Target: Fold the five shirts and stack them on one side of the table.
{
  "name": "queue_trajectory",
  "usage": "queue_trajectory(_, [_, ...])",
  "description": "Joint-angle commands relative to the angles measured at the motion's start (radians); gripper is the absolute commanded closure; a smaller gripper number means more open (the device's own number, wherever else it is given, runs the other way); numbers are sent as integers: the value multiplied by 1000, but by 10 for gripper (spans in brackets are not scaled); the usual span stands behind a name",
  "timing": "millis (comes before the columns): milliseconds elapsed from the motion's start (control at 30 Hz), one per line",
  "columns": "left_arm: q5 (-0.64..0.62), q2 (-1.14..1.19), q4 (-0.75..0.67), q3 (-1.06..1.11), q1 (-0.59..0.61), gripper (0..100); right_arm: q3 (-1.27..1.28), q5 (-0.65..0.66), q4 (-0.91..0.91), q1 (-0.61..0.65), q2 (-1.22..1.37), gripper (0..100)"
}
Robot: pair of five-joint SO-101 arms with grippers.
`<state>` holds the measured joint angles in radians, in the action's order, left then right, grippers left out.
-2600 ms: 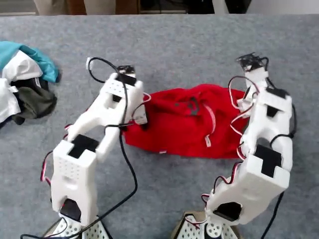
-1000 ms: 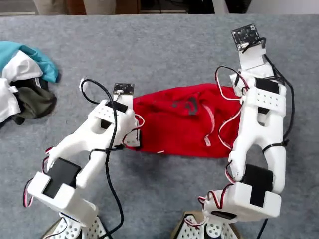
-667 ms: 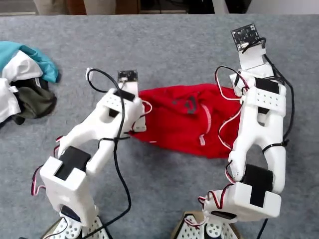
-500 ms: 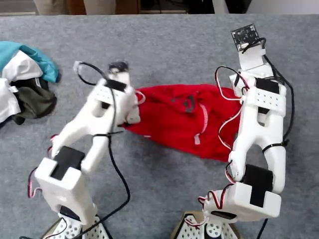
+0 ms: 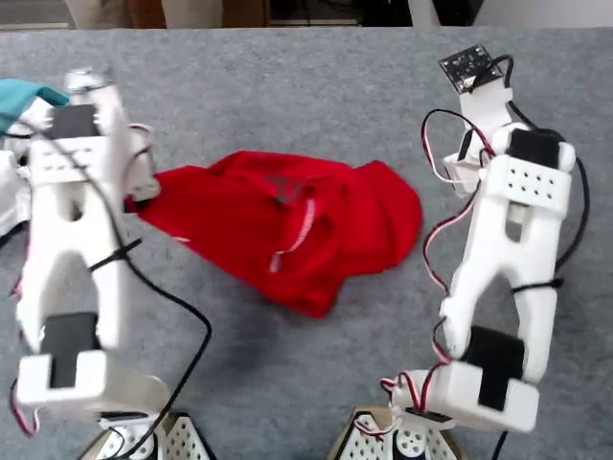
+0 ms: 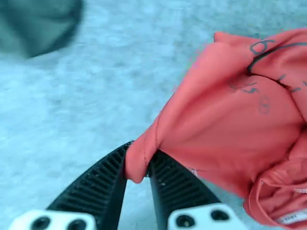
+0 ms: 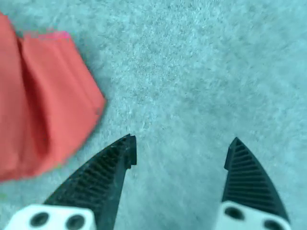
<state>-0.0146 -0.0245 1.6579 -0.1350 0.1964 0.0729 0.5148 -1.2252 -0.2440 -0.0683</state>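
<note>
Red shirt (image 5: 287, 225): crumpled in the middle of the table (image 5: 316, 86)
Left gripper (image 6: 138, 162): clamped on a small bunch of the shirt's edge
Right gripper (image 7: 181, 143): jaws wide, over bare table beside the shirt
Risk: thin pinch may slip out; one-sided pull would bunch the cloth

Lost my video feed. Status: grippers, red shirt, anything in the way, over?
Left gripper shut on edge of crumpled red cloth shirt. Right gripper open over grey table cover. Shirt unfolded. Teal garment beside left arm, clear of shirt.
</note>
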Motion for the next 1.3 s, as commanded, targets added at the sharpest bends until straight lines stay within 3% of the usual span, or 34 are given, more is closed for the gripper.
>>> queue_trajectory(0, [74, -148, 51, -31, 84, 981, -50, 57, -61, 31, -116, 697])
queue_trajectory(200, [112, -259, -8, 193, 115, 981, -50, 72, -199, 182, -197, 711])
queue_trajectory(433, [114, -269, -232, 595, 106, 981, -27, 23, -279, 499, -199, 934])
queue_trajectory(500, [114, -269, -235, 641, 106, 981, 13, -12, -267, 598, -189, 906])
queue_trajectory(600, [112, -269, -259, 681, 110, 981, 91, -77, -206, 730, -142, 782])
queue_trajectory(733, [112, -269, -287, 701, 114, 981, 177, -115, -89, 820, -28, 666])
queue_trajectory(867, [112, -269, -290, 701, 114, 981, 180, -115, -14, 776, 111, 735])
queue_trajectory(1000, [110, -269, -290, 701, 115, 981, 84, -117, -64, 630, 180, 984])
queue_trajectory(1267, [109, -269, -290, 703, 115, 981, -101, 32, -284, 321, 145, 985])
